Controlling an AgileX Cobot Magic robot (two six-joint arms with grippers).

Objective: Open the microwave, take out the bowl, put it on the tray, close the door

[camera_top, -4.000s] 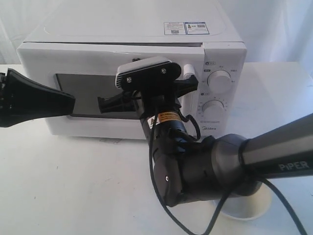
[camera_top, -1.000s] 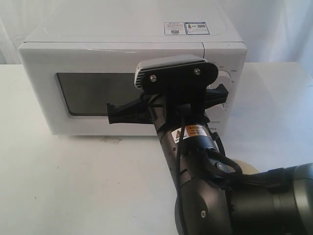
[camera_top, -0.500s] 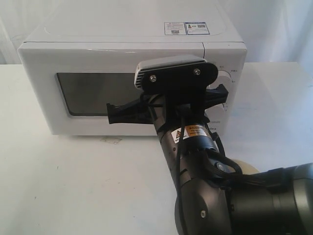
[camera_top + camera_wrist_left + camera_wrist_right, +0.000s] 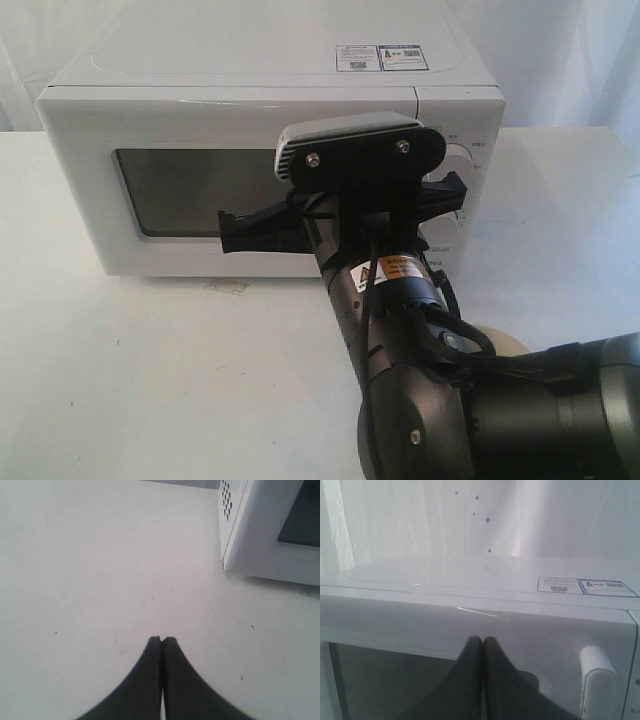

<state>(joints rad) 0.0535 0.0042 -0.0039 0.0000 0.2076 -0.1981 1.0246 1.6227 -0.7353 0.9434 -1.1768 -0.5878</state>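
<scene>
The white microwave stands at the back of the table with its door shut flush. My right arm rises in front of the dark window. My right gripper is shut and empty, its tips close to the top of the door, just beside the white bar handle. My left gripper is shut on nothing, low over the bare table beside the microwave's vented side. A pale cream round rim peeks out behind the right arm; I cannot tell whether it is bowl or tray.
The white table stretches in front of and to the left of the microwave. A white curtain hangs behind. The right arm's bulk fills the lower right of the exterior view and hides the knob panel in part.
Four seconds ago the left gripper was against the door window; it has since left the exterior view. The right arm rose and shifted right. Nothing moved in the last second.
</scene>
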